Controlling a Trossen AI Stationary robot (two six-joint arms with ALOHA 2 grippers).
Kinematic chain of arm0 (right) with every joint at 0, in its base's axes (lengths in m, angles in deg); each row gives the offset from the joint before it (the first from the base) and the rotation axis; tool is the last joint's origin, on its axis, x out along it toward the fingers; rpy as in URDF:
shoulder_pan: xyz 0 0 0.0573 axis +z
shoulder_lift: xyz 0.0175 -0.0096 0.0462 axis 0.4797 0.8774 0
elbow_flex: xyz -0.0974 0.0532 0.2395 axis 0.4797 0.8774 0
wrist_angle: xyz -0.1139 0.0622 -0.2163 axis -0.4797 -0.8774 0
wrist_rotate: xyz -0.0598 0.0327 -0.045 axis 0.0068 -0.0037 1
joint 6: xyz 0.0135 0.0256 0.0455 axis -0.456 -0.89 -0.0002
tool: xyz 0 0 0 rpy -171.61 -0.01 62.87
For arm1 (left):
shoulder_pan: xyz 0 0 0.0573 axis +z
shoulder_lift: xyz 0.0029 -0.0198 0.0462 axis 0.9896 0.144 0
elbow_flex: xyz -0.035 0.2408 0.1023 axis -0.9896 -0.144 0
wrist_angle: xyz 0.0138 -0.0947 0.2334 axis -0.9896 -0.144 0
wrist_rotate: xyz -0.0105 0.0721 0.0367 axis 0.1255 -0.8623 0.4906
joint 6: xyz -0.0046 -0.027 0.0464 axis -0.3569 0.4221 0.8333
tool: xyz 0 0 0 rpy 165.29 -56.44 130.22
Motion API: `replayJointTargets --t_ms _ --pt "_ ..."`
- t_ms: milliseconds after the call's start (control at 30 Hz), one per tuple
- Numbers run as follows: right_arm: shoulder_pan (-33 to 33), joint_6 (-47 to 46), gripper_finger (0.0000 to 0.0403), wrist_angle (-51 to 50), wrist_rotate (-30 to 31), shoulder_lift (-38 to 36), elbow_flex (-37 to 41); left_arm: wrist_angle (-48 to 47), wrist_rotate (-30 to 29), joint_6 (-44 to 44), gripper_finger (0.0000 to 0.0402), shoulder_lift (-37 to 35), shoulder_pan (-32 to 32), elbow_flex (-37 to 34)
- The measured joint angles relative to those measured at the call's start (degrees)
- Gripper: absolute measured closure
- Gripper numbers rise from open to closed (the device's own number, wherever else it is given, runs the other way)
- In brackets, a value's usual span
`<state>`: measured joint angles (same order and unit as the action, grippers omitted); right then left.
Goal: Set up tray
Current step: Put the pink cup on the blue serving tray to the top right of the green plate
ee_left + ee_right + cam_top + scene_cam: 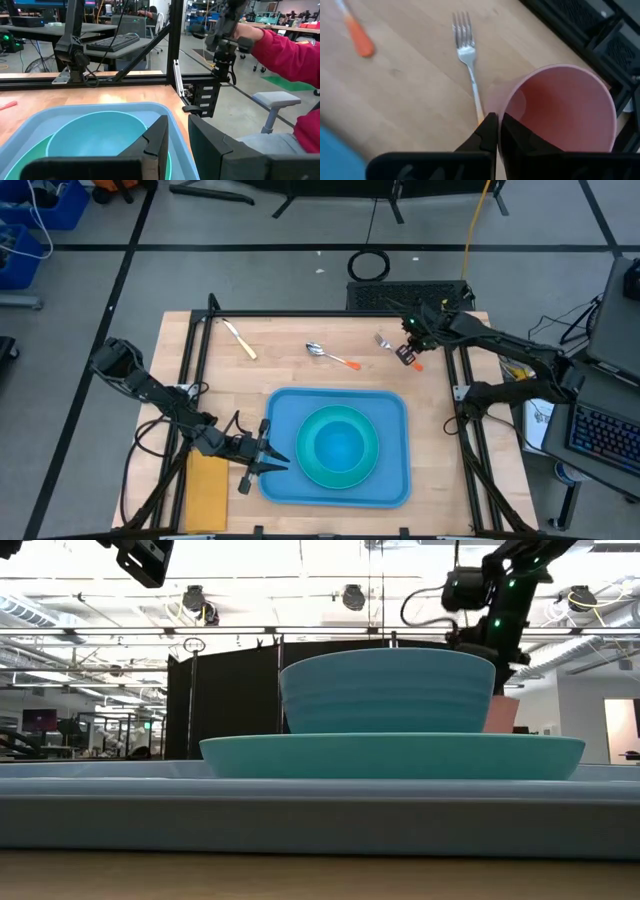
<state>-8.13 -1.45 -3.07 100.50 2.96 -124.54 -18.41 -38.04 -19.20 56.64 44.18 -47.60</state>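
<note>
Right wrist view: our right gripper [496, 131] pinches the pink cup's [565, 112] rim; the tray [338, 446] lies nearer the left gripper [262, 457], whose fingers stand slightly apart.

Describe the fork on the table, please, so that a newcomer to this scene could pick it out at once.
Start at the blue tray holding the teal plate and bowl, then look past its far right corner. The fork lies on bare wood beside the pink cup at the right end effector. Unlike the nearby orange-handled spoon, it has tines.
</note>
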Motion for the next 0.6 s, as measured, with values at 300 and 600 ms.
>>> replayJointTargets --t_ms 300,600 --pt "7.6 -3.3 0.0402 -2.5 0.1 -6.4 0.0 0.0 0.0 0.1 0.0325 0.0 0.0 0.0" --pt "18.3 -8.5 0.0402 -3.0 1.5 -7.3 0.0 0.0 -0.1 0.0 0.0325 0.0 0.4 0.0"
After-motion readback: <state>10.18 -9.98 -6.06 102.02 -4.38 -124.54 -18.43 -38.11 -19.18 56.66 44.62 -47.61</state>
